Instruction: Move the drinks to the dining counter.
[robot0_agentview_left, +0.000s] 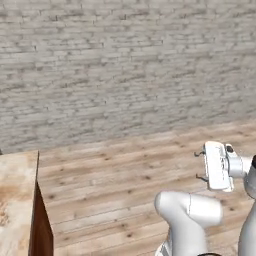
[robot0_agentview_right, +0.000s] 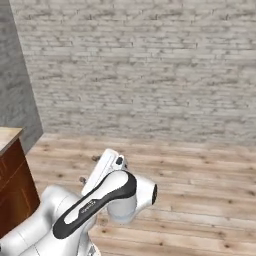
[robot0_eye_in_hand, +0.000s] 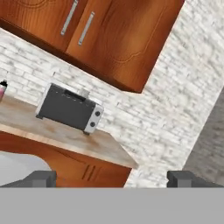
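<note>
The gripper (robot0_eye_in_hand: 112, 177) hangs with its jaws spread wide, nothing between the fingertips (robot0_eye_in_hand: 40, 178). Just beyond lies a marble counter (robot0_eye_in_hand: 65, 135) carrying a grey toaster oven (robot0_eye_in_hand: 70, 108). At the far left edge, a small pink black-capped bottle (robot0_eye_in_hand: 2, 89) peeks in, under wooden wall cabinets (robot0_eye_in_hand: 109, 35).

Even flat light, slightly blurry

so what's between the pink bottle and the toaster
Nothing: in the hand view the counter between the pink bottle and the toaster is bare.
</note>
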